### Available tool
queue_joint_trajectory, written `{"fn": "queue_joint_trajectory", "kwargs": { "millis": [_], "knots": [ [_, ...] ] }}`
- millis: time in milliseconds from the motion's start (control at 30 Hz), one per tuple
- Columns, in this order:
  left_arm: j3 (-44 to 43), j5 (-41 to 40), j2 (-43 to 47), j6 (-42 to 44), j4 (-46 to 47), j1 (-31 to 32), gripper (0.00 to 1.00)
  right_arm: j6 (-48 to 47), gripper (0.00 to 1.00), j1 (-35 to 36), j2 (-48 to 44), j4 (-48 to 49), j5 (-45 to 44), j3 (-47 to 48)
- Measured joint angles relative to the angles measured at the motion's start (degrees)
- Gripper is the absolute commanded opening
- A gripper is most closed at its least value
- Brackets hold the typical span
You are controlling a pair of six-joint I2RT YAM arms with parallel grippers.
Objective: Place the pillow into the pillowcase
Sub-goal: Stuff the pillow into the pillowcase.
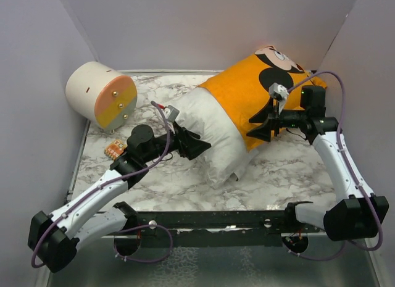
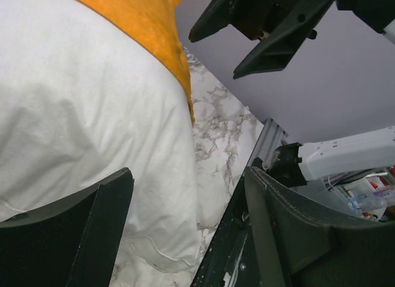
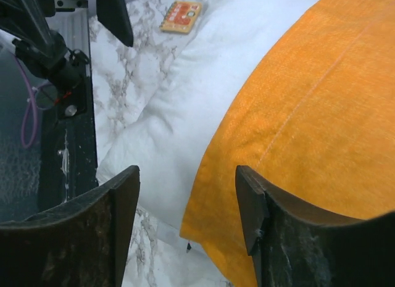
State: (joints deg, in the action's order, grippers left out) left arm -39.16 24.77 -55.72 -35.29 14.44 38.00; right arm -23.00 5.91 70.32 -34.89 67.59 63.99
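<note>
The white pillow lies slantwise on the marble table, its far half inside the orange-yellow pillowcase with the Mickey face at the back right. The near white end sticks out. My left gripper is open at that bare end; in the left wrist view the pillow and the pillowcase hem lie beyond the left gripper, nothing between its fingers. My right gripper is open over the case's near edge. In the right wrist view the right gripper straddles the pillowcase hem beside the pillow.
A cream-and-orange cylinder lies at the back left. A small orange card rests on the marble left of the left arm, also the card in the right wrist view. A black rail runs along the near edge. Walls enclose three sides.
</note>
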Motion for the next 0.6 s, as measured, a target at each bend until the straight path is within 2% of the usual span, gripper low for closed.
{"fn": "queue_joint_trajectory", "kwargs": {
  "millis": [133,233,367,600],
  "knots": [
    [0.07,0.02,6.38,-0.37,-4.50,0.13,0.73,1.86,0.65,-7.37,-3.87,2.60,6.45,-1.75],
    [-0.20,-0.74,6.56,-0.57,-7.06,2.05,0.73,6.82,0.65,-13.29,-7.61,8.63,11.19,-5.70],
    [-3.74,-5.53,1.57,1.81,-12.85,9.88,0.73,14.62,0.65,-19.96,-10.40,18.43,14.67,-12.55],
    [-10.19,-21.57,-3.37,11.98,-18.95,24.35,0.74,18.71,0.65,-25.24,-8.81,23.54,16.13,-15.65]
  ]
}}
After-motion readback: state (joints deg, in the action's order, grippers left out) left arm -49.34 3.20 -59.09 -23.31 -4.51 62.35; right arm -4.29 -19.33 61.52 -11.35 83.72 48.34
